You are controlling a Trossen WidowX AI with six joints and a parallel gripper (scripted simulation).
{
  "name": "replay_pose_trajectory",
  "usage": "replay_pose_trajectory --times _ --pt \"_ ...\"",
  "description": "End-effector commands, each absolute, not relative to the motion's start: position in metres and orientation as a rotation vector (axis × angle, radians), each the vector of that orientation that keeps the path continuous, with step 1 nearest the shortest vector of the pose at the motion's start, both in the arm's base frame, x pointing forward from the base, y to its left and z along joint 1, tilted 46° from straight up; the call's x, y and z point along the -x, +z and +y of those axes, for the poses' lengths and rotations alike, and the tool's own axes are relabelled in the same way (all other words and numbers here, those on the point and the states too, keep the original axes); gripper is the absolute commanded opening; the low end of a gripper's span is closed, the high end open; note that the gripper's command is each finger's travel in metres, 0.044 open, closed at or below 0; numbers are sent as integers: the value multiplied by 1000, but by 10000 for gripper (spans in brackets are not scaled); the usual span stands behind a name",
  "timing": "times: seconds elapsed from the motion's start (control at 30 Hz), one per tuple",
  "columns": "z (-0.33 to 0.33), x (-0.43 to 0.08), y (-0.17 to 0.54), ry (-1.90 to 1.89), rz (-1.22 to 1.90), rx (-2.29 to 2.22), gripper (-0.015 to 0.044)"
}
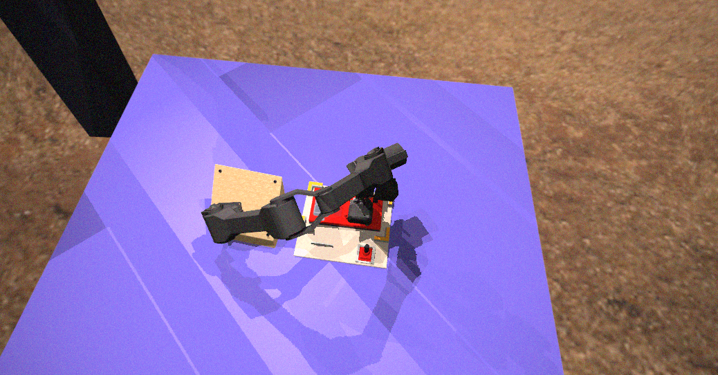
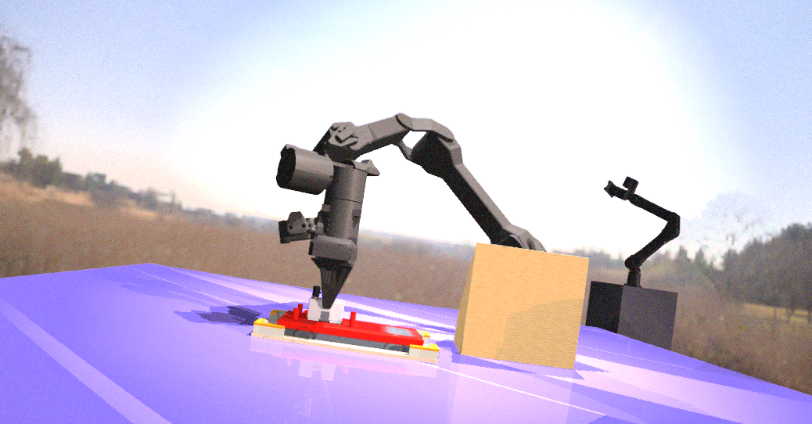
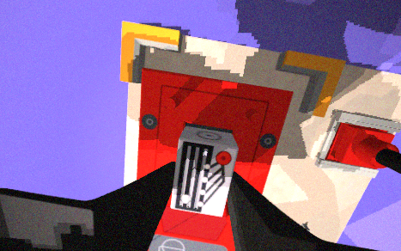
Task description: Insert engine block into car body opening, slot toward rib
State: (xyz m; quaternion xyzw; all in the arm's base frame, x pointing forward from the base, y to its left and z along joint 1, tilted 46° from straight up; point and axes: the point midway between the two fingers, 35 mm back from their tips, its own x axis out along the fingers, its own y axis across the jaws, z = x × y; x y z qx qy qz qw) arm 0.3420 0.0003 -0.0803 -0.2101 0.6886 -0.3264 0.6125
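Note:
My gripper (image 2: 327,306) (image 3: 202,172) is shut on the engine block, one finger on each side. The grey and white engine block (image 2: 338,312) (image 3: 205,189) is upright at the opening in the red car body (image 1: 341,218) (image 2: 375,330) (image 3: 222,103). Its upper part stands above the car's top. In the wrist view a thin dark strip shows along its far edge. The block's lower end, its slot, the rib and most of the opening are hidden. In the top view the gripper (image 1: 360,214) covers the block.
The car sits on a cream board (image 1: 321,252) (image 3: 218,51) between yellow corner brackets (image 2: 424,352) (image 3: 331,82). A red piece with a black knob (image 1: 364,254) (image 3: 343,143) stands in a grey frame beside it. A wooden block (image 1: 245,184) (image 2: 522,307) stands near the arm's base.

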Motion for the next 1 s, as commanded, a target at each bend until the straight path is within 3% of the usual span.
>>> replay_pose_trajectory --times 0.0,0.57,0.9,0.97 --pt "-1 -342 -81 -751 1586 493 158" --pt "-4 -342 -84 -751 1586 493 158" --pt "-3 -341 -83 -753 1588 485 420" --pt "-3 -341 -83 -753 1588 485 440"
